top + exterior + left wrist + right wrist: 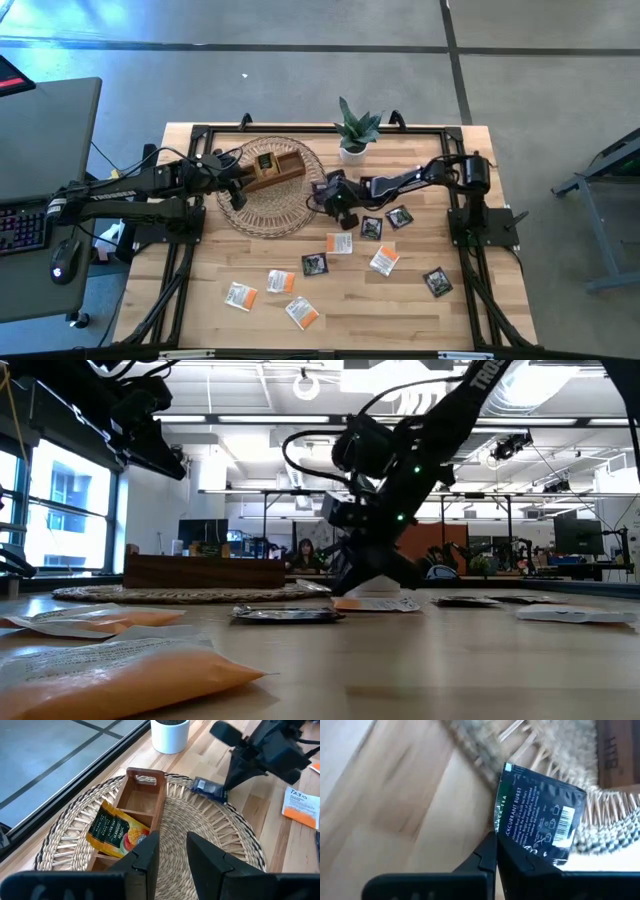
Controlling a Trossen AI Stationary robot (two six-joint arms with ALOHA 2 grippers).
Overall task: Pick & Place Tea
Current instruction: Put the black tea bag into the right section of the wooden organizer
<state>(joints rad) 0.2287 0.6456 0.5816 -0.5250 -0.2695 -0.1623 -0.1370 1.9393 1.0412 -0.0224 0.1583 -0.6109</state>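
Note:
A dark tea sachet (540, 810) with pale print lies at the right rim of the round woven mat (262, 218), with my right gripper (496, 855) shut on it. My left gripper (172, 850) hovers open above the mat's left side, holding nothing. The brown wooden divided tray (142, 800) stands on the mat with a green-and-yellow sachet (117, 830) leaning in one compartment. Several more tea sachets, orange-and-white (340, 243) and dark (315, 264), lie flat on the table's near half. My right gripper pinches the dark sachet's near edge (502, 837) between its two fingers, slanting down from the table's right side. The sachet's far end (206, 787) reaches over the mat's rim. I cannot tell whether it is lifted off the mat.
A small potted green plant (355, 132) stands at the far edge, just beyond my right gripper (335, 200). Two dark sachets (399, 216) lie close under the right arm. Bare wood shows at the table's near left.

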